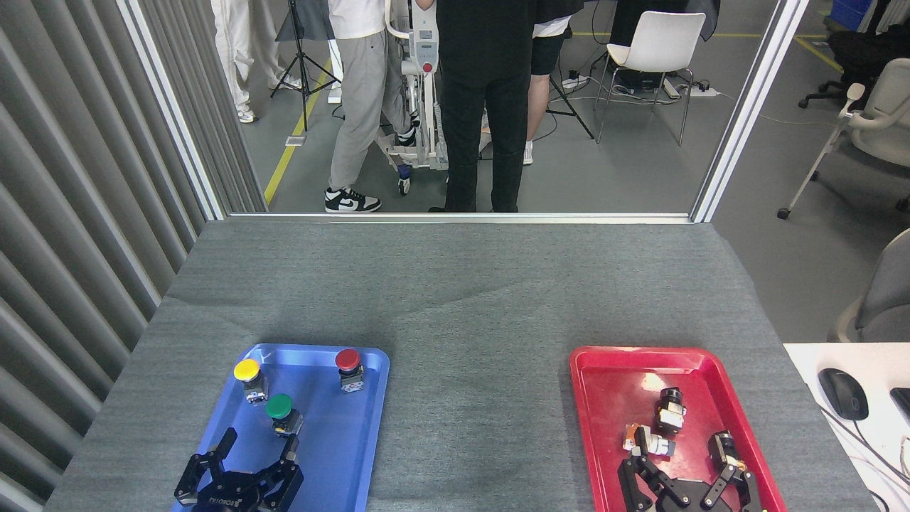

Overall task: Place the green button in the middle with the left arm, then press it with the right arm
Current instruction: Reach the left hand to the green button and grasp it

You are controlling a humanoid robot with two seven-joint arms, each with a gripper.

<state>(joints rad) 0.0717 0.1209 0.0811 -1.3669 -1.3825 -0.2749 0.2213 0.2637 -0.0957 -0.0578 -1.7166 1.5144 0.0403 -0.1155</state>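
Reaching for the green button (279,407) is the step in hand, and it is not yet gripped. It stands upright in the blue tray (370,427), towards the tray's left side and about halfway between its far and near edges, with the yellow button (247,370) just beyond it near the far left corner and the red button (348,360) at the far edge, further right.

The left gripper (259,446) hovers over the near end of the tray with its fingers spread; the right-hand fingertip (291,446) is just short of the button's grey base, the other finger well to the left. As I judge it, the gripper wants to shift a little to the right and forward so the base sits squarely between the fingers, then close on the block rather than the round cap, which would likely slip. Keep clear of the yellow button while closing.

The middle (476,398), bare grey cloth between the blue tray and the red tray (604,384), lies open for the set-down. The right gripper (684,473) waits, fingers spread, over the red tray's near end, among small parts.
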